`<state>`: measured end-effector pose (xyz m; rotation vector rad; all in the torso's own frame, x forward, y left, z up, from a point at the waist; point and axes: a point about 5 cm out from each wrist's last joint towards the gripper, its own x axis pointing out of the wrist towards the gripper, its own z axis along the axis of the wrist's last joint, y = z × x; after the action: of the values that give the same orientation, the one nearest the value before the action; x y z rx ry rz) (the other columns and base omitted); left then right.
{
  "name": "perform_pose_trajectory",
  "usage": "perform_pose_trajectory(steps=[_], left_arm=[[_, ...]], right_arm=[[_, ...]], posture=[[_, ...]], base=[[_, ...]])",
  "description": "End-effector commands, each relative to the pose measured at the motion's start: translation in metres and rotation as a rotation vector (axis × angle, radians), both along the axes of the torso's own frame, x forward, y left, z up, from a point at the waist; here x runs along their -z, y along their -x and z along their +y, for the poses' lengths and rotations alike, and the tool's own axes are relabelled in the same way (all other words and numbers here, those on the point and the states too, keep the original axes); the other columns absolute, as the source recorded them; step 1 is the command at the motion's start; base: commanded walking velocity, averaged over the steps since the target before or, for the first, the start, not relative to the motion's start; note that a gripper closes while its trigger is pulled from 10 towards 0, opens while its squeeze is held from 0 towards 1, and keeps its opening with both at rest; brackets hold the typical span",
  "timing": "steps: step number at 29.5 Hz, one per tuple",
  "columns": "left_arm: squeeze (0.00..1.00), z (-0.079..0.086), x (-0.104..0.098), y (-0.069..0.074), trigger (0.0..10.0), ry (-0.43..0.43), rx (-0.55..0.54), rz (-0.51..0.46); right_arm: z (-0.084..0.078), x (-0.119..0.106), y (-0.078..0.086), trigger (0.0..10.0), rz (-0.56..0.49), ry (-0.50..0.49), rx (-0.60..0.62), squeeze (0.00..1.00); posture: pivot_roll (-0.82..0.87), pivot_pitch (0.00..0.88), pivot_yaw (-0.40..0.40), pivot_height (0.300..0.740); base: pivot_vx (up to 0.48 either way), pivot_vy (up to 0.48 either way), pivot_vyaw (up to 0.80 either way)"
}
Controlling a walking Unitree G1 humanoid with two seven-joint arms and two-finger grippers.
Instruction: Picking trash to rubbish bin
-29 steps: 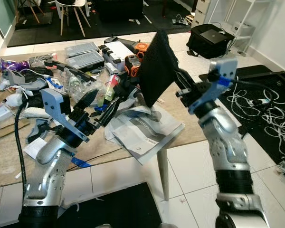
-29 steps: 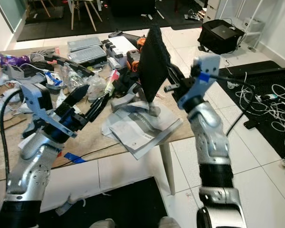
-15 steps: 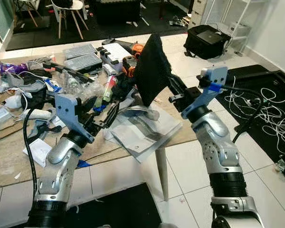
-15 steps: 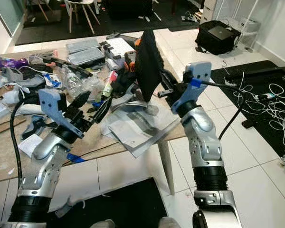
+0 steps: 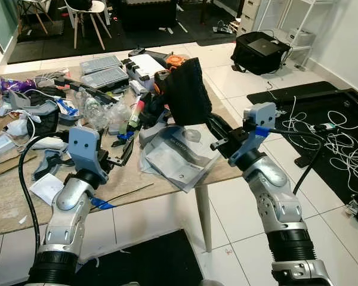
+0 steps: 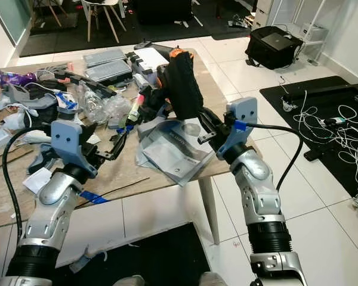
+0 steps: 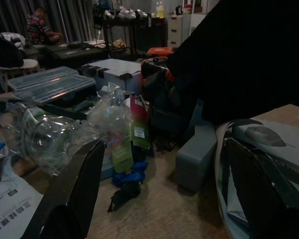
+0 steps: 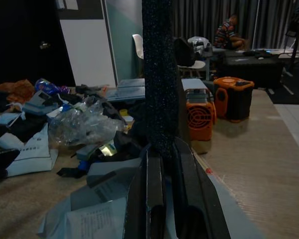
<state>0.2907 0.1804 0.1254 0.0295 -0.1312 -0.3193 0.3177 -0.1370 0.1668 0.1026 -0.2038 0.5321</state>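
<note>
A: Where's the trash at?

B: Right pincer point(image 5: 212, 124) has its fingers clamped tight on the lower edge of a black foam sheet point(image 5: 187, 91), holding it upright above the desk point(image 5: 12, 202) near the front right corner, over a pile of grey plastic bags point(image 5: 176, 158).

A: And the left one?

B: Left pincer point(image 5: 124, 152) hangs over the desk's front edge, fingers spread wide, gripping nothing. It's pointing at the crumpled clear bottles point(image 5: 98, 110) and an orange tool point(image 6: 178, 55) further back.
</note>
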Motion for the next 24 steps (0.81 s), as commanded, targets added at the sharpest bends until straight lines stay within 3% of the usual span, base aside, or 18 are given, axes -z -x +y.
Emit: perform_pose_trajectory(steps=[1, 12, 22, 23, 24], left_arm=[[0.00, -0.003, 0.004, 0.000, 10.0, -0.015, 0.001, 0.008], [0.00, -0.009, -0.001, 0.007, 10.0, -0.019, 0.031, -0.020], [0.00, -0.013, -0.004, 0.004, 10.0, -0.022, 0.047, -0.028], [0.00, -0.013, -0.004, 0.003, 10.0, -0.023, 0.048, -0.028], [0.00, -0.014, -0.005, 0.004, 10.0, -0.020, 0.054, -0.034]], right_arm=[[0.001, 0.009, 0.000, 10.0, 0.050, 0.009, -0.012, 0.00], [-0.002, 0.007, 0.000, 10.0, 0.041, -0.008, -0.019, 0.00], [0.001, 0.007, 0.000, 10.0, 0.034, 0.001, -0.031, 0.00], [0.001, 0.007, 0.000, 10.0, 0.031, 0.005, -0.032, 0.00], [-0.002, 0.001, 0.000, 10.0, -0.037, 0.075, 0.005, 0.00]], posture=[[0.03, 0.000, 0.007, 0.740], [0.03, 0.000, 0.002, 0.740], [0.03, 0.000, 0.007, 0.740], [0.03, 0.000, 0.007, 0.740], [0.04, 0.000, 0.004, 0.740]], base=[[-0.289, 0.000, 0.00], [-0.324, 0.000, 0.00], [-0.339, 0.000, 0.00], [-0.337, 0.000, 0.00], [0.000, 0.000, 0.00]])
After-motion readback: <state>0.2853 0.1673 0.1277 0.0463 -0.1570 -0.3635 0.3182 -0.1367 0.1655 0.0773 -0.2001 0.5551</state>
